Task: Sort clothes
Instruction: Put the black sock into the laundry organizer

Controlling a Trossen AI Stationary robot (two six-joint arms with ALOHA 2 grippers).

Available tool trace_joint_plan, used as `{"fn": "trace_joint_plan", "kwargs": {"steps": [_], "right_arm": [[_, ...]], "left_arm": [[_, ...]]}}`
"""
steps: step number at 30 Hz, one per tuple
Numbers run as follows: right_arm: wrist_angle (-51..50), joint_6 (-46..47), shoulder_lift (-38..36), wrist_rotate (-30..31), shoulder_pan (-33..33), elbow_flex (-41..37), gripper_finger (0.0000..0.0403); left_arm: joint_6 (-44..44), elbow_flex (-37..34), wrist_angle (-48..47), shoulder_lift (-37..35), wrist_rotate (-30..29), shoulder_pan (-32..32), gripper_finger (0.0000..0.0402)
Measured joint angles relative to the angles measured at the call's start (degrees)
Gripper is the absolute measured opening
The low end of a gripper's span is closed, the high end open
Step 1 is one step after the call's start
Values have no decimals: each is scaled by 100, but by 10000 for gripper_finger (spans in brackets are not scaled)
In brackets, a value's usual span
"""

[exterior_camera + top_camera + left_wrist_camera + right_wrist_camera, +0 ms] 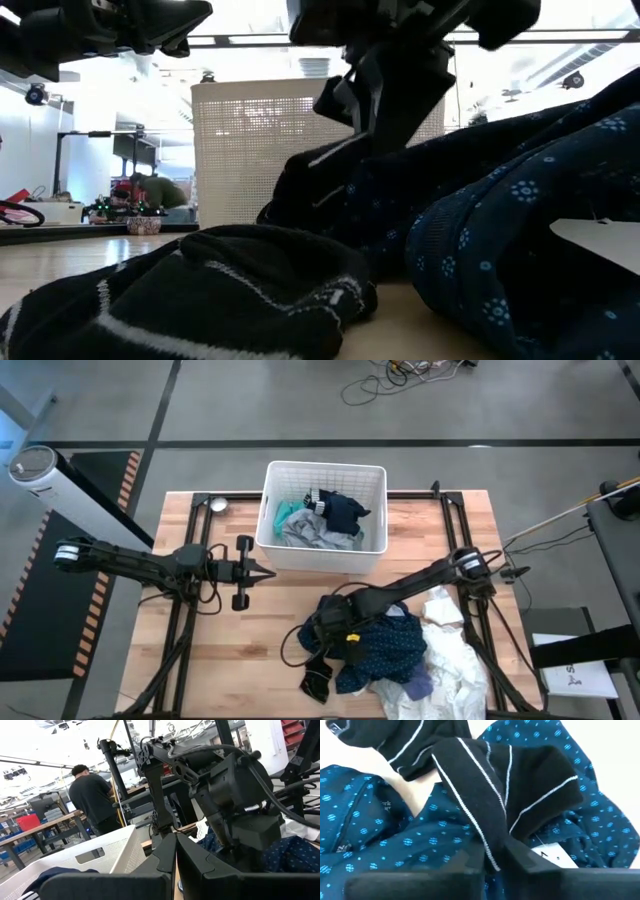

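A dark blue dotted garment [392, 648] lay crumpled just in front of the white basket [322, 478], a black white-striped piece [490, 780] draped over it. White clothes [450, 660] were heaped beside it. Grey [310, 532] and navy [345, 512] garments sat inside the basket.

grey floor [250, 405], bright workshop benches [35, 827]

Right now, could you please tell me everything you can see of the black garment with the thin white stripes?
The black striped garment is a soft, knit-looking piece, black with thin white lines. It lies crumpled on the wooden table, partly draped over the dark blue dotted garment at the pile's left edge. In the right wrist view, a fold of it runs between the right gripper fingers, which are shut on it. Its far end rests on the table.
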Motion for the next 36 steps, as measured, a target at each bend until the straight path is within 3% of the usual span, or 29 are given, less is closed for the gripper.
{"fn": "trace_joint_plan", "kwargs": {"steps": [4, 14, 18, 21, 28, 36], "right_arm": [[13, 58, -117, 0, 0, 0, 22], [25, 159, -176, 2, 0, 0, 146], [27, 113, -174, 6, -13, 0, 172], [39, 39, -169, 24, -13, 0, 150], [38, -140, -172, 63, -24, 0, 11], [-33, -158, -350, 189, -22, 0, 3]], "left_arm": [[0, 0, 0, 2, 1, 0, 0], [0, 0, 4, 0, 1, 0, 0], [0, 0, 4, 1, -1, 0, 0], [0, 0, 4, 2, -1, 2, 0], [0, 0, 4, 0, -1, 2, 0], [2, 0, 4, 1, -1, 0, 0]]}}
